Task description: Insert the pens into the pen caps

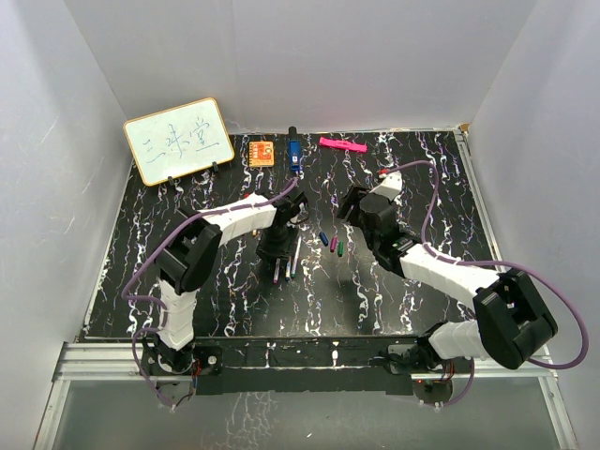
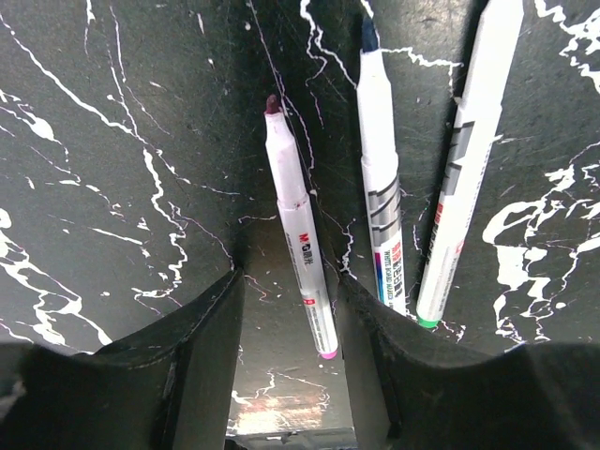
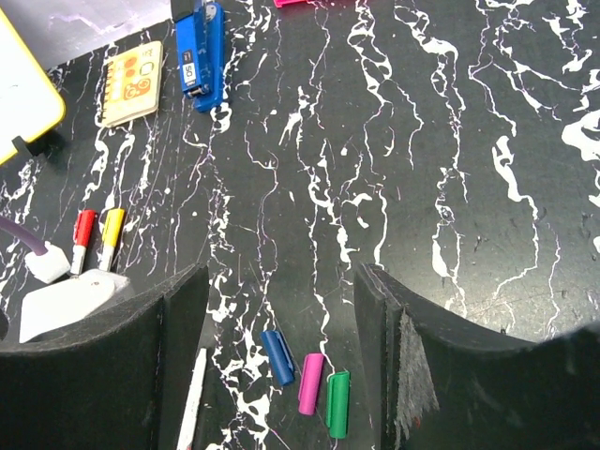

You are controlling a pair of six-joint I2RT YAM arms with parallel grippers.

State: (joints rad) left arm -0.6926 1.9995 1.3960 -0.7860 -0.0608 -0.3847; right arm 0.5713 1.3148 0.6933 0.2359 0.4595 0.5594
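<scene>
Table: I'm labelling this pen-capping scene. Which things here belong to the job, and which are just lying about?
Job: purple pen, blue pen, green pen; blue cap, purple cap, green cap.
Lying about: whiteboard, orange block, blue object, pink marker.

whiteboard (image 1: 178, 141): I read three handwritten characters in teal marker. The first looks like 三; the other two I can't settle.
pink-ended pen (image 2: 298, 220): red print on the barrel starting with an M; the rest is blurred for me.
blue-tipped pen (image 2: 382, 187): small red and blue print, too fine to read.
green-ended pen (image 2: 464, 159): red and dark print, unreadable.
blue object (image 3: 200, 52): white label, marks illegible.
orange block (image 3: 131, 82): printed pictures, and I can make out no words.
</scene>
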